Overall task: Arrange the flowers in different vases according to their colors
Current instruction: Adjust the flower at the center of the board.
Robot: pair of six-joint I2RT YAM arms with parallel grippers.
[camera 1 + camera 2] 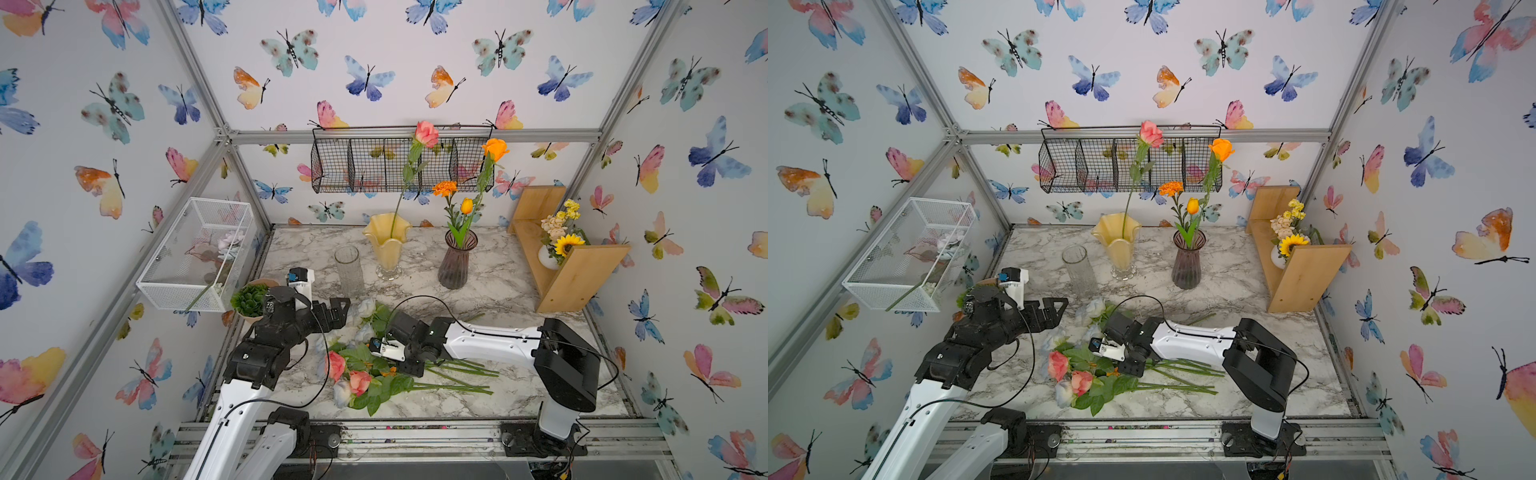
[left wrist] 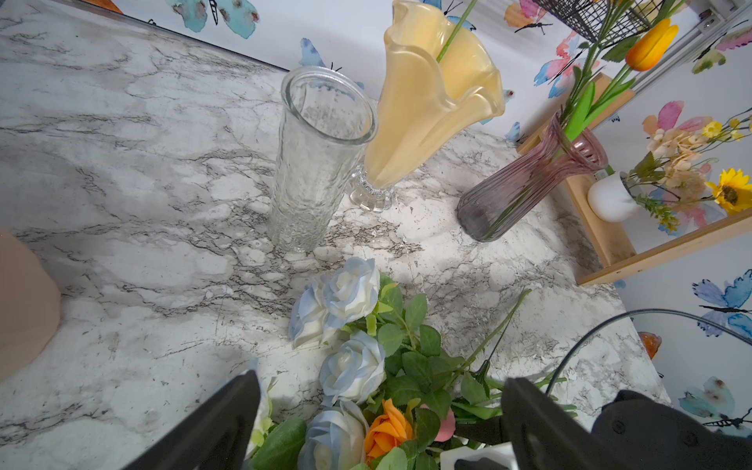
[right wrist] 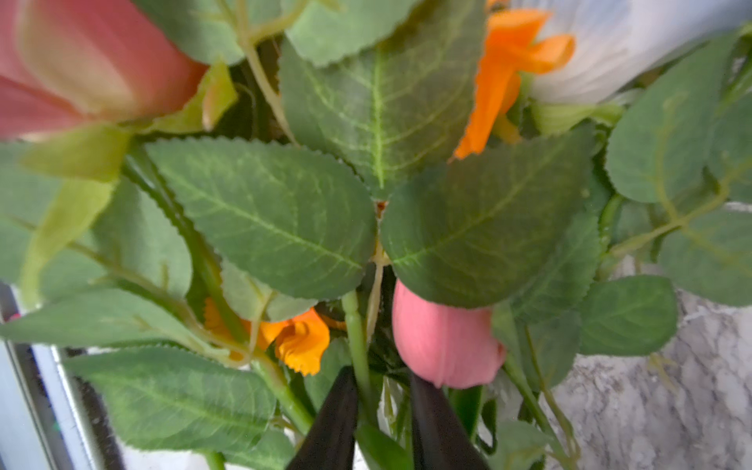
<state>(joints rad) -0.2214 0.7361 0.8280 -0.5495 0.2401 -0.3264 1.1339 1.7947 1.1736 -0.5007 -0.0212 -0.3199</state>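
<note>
A pile of flowers [image 1: 374,370] lies at the front middle of the marble table: pink roses [image 1: 336,365], white-blue roses [image 2: 352,366], an orange rose [image 2: 386,427] and a pink tulip bud [image 3: 443,342]. My right gripper [image 3: 382,392] sits low in the pile, its jaws part open around a green stem [image 3: 358,337]; leaves hide which bloom it belongs to. My left gripper [image 2: 378,407] hovers open over the white-blue roses. The clear vase [image 1: 349,270] is empty. A pink rose [image 1: 427,134] stands in the yellow vase [image 1: 387,245]. The purple vase [image 1: 456,262] holds orange flowers [image 1: 496,148].
A succulent in a tan pot [image 1: 249,299] stands beside my left arm. A white mesh basket [image 1: 199,257] hangs on the left wall, a black wire basket [image 1: 374,166] on the back wall. A wooden shelf [image 1: 582,274] at the right carries a sunflower bunch [image 1: 567,244].
</note>
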